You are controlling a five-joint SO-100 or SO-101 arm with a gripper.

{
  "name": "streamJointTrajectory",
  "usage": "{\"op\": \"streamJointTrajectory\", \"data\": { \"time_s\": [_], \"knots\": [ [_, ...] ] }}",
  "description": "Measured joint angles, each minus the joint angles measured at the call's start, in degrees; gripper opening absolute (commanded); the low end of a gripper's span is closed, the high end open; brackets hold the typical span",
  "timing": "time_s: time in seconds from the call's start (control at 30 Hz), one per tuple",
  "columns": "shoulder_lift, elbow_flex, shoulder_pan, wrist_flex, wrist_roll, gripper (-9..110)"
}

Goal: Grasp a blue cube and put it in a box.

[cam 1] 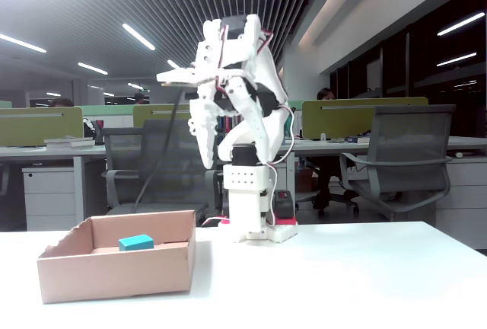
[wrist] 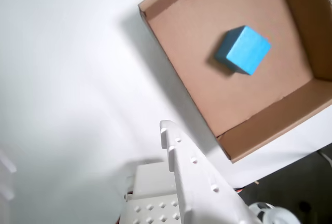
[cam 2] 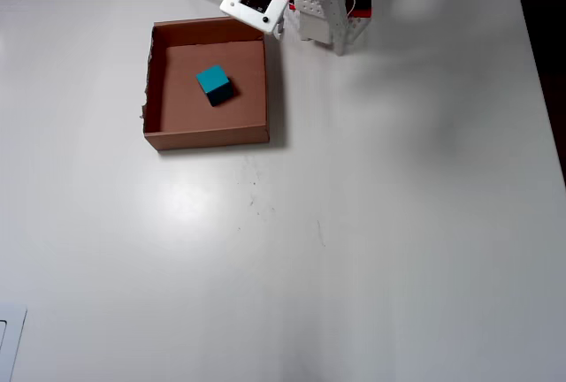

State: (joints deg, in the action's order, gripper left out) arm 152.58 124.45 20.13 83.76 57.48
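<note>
I see the blue cube point(cam 2: 214, 84) lying on the floor of the box point(cam 2: 163, 139), so I judge the job done; it looks light, rigid and matte, easy to pinch across two flat faces. My gripper point(cam 1: 207, 145) hangs raised, holding nothing, its jaws partly open. The overhead view shows the cube clear of every wall, while the fixed view shows only its top above the rim.

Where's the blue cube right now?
The blue cube lies on the floor of the box, near its middle, at the table's upper left in the overhead view; the gripper is clear of it.
</note>
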Motion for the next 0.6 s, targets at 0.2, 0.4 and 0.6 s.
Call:
{"op": "streamJointTrajectory", "data": {
  "time_s": [0.2,0.4,0.6],
  "knots": [
    [7.65,8.26,-6.42,-1.85,0.0,35],
    [12.39,16.96,-10.55,-6.33,0.18,34],
    [19.16,26.37,-13.1,-10.11,0.18,34]
  ]
}}
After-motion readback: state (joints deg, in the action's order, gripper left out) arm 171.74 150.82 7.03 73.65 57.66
